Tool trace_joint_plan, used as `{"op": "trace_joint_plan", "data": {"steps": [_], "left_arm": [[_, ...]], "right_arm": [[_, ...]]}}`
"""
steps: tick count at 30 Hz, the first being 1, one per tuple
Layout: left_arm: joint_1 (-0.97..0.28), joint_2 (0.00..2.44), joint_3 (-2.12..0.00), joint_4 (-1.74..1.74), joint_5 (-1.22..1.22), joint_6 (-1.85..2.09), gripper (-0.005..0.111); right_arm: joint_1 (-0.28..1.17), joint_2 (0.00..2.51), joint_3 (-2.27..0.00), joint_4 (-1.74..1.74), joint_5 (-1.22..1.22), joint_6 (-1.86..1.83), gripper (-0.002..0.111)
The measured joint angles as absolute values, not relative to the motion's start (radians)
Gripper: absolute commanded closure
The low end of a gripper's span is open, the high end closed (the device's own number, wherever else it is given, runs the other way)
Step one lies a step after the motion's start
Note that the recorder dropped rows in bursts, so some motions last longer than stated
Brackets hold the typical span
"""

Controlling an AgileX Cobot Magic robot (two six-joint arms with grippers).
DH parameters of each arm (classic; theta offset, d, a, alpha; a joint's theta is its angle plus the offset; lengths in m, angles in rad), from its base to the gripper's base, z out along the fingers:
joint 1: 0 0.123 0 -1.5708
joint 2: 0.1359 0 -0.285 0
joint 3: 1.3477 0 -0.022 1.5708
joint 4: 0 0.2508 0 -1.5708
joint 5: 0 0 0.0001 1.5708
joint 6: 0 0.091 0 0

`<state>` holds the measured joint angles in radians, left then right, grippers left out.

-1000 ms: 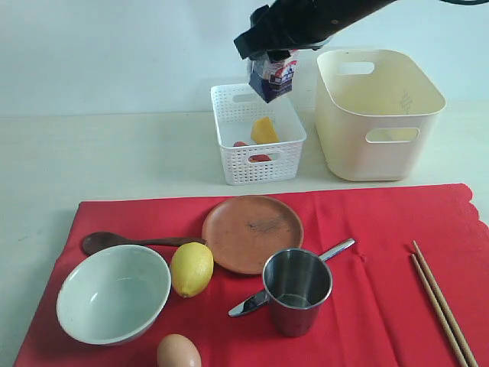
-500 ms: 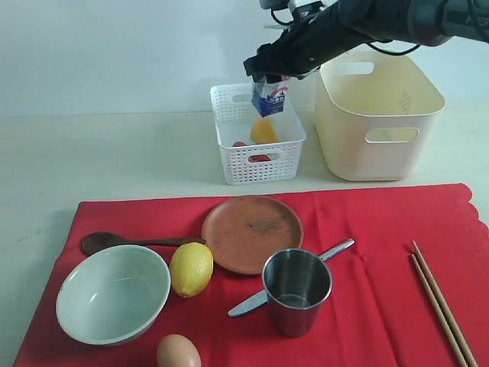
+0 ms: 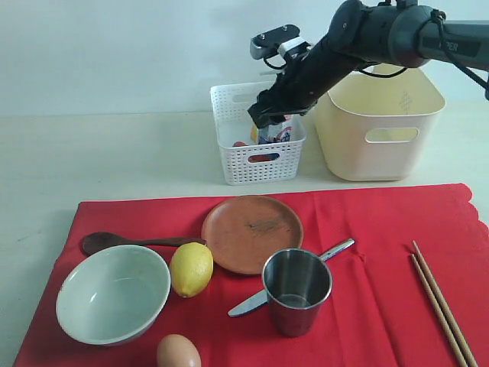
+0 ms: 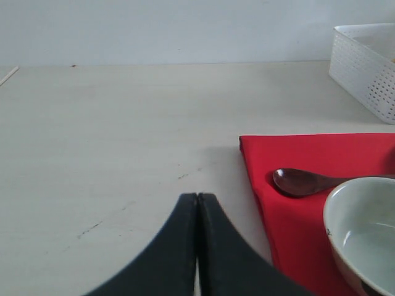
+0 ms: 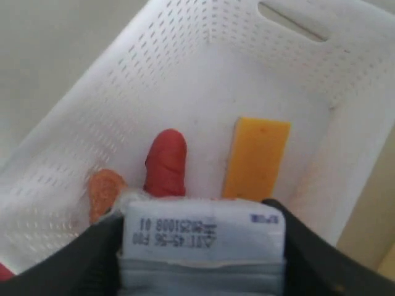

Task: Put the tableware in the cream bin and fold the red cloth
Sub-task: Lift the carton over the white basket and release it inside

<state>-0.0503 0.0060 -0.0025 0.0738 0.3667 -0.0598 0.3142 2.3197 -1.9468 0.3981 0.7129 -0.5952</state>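
Knife [image 3: 248, 306] middle hidden behind cup [image 3: 297, 290]; chopsticks [image 3: 443, 298] cropped, perhaps two.

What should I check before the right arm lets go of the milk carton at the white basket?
1. Right gripper shut on the milk carton: ok.
2. Carton within the white basket walls, not over its rim: ok.
3. Carton resting on the basket floor: cannot tell.
4. Spot under the carton free of the sausage and cheese: cannot tell, the carton hides it.
5. Left gripper shut, away from the basket: ok.
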Motion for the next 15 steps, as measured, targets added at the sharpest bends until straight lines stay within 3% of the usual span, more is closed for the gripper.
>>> {"op": "trace_joint_plan", "data": {"steps": [4,6,15], "left_arm": [[-0.050,0.006,-0.002,0.074,0.367,-0.060,0.107],[-0.050,0.006,-0.002,0.074,0.367,-0.060,0.107],[-0.050,0.006,-0.002,0.074,0.367,-0.060,0.107]], "right_arm": [[0.314,2.320,-1.947,0.360,0.756,-0.595,0.035],[0.314,2.320,-1.947,0.360,0.748,-0.595,0.028],[0.314,2.236,-1.953,0.359,0.685,-0.583,0.028]]}}
